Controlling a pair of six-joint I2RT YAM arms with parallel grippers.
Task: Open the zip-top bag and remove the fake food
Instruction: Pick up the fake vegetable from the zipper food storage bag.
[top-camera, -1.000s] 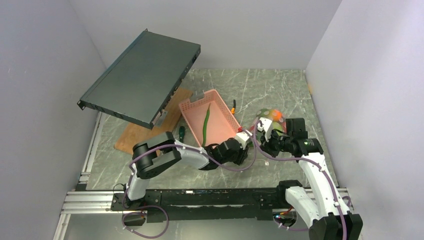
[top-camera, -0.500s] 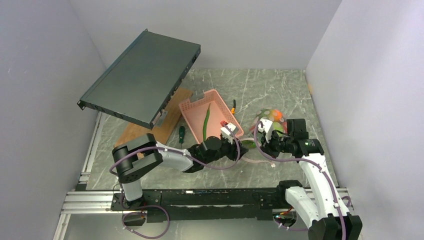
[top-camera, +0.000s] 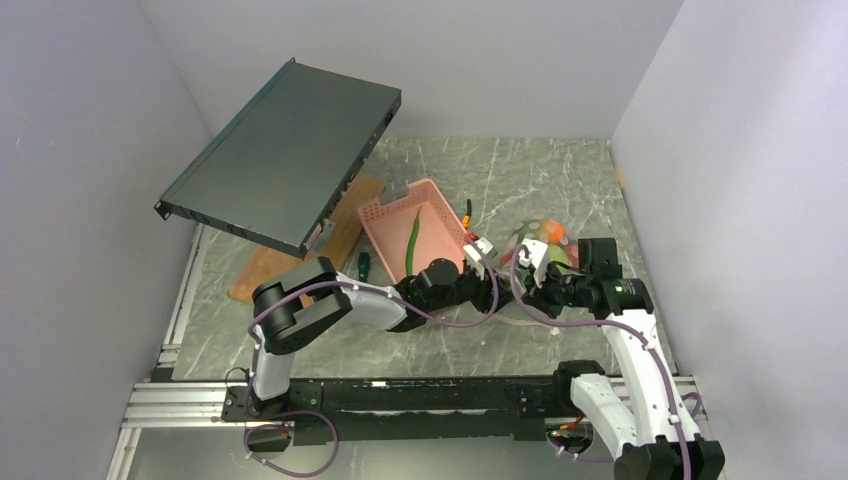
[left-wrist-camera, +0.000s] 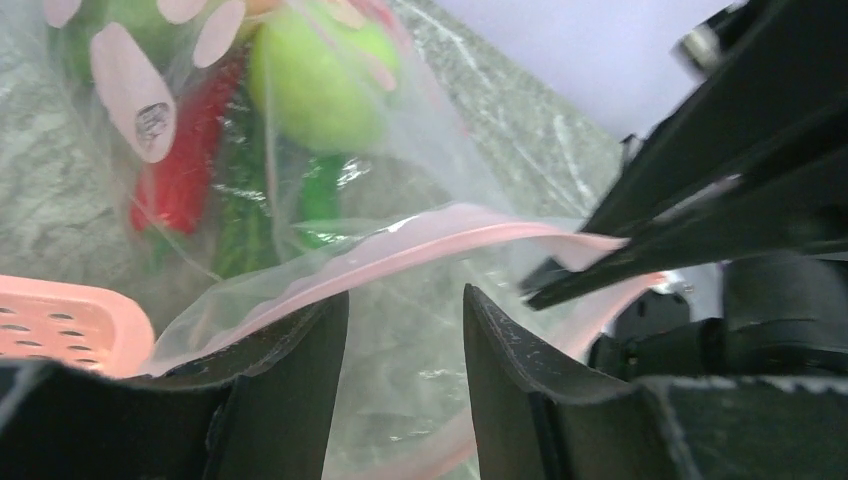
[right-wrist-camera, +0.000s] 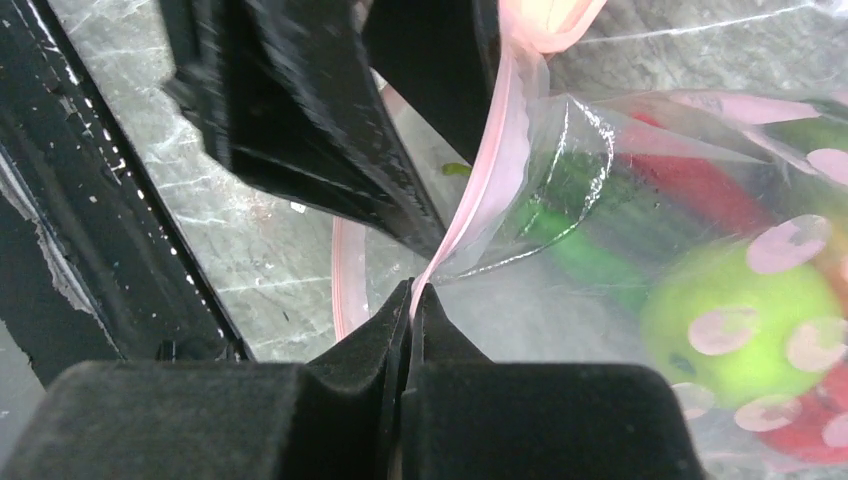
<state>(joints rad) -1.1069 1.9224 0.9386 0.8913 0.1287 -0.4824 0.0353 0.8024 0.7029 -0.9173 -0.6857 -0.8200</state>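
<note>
The zip-top bag (top-camera: 538, 236) lies right of the basket, clear with a pink zip strip (right-wrist-camera: 500, 150). Fake food shows through it: a lime-green apple (right-wrist-camera: 740, 310), a red piece (right-wrist-camera: 700, 190) and green pods (right-wrist-camera: 590, 250). My right gripper (right-wrist-camera: 412, 295) is shut on the zip strip at the bag's mouth. My left gripper (left-wrist-camera: 405, 300) is open just in front of the mouth. The strip (left-wrist-camera: 400, 250) and loose film cross its fingertips unclamped. In the left wrist view the apple (left-wrist-camera: 320, 70) and red piece (left-wrist-camera: 185, 170) sit beyond. From above, both grippers (top-camera: 487, 250) (top-camera: 527, 268) meet at the bag's near-left side.
A pink perforated basket (top-camera: 385, 215) holding a long green pod (top-camera: 413, 240) stands left of the bag, close to my left wrist. A green-handled screwdriver (top-camera: 363, 263) lies by a wooden board (top-camera: 290, 262). A dark flat rack unit (top-camera: 280, 150) leans tilted at back left.
My left gripper drew back to the basket's corner, then came toward the bag again, and its jaws stand wider apart. My right gripper stayed shut on the strip, barely moving.
</note>
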